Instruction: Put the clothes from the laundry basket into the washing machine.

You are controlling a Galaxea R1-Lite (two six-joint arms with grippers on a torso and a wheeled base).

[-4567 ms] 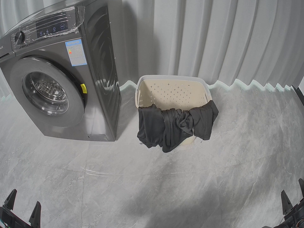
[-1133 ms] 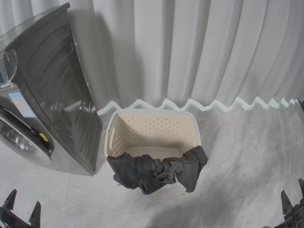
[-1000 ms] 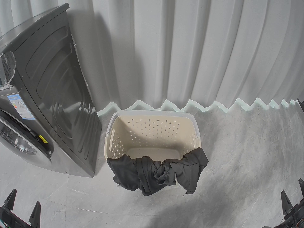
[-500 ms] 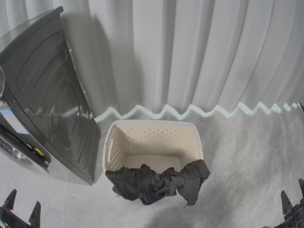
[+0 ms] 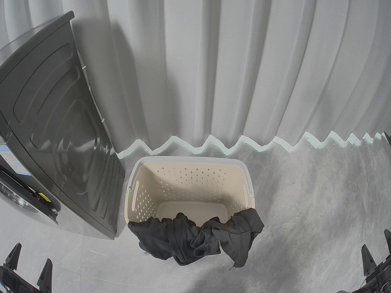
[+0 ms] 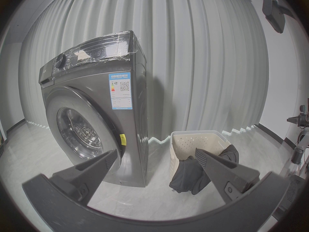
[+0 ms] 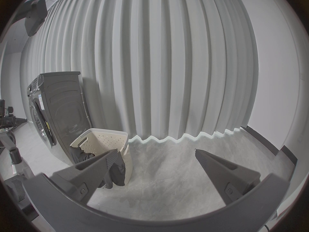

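- Dark grey clothes hang over the near rim of the laundry basket, part inside and part down its outer wall
- Against the earlier frames the whole head view has shifted: we have turned and drawn closer, so the basket sits nearer and the washing machine lies at the left edge; the things themselves have not moved
- Left jaws and right jaws stay low at our sides, wide apart and empty; we judge the approach nearly done, the grasp not yet begun
- Round door of the machine already stands ajar; white curtain behind, grey floor around
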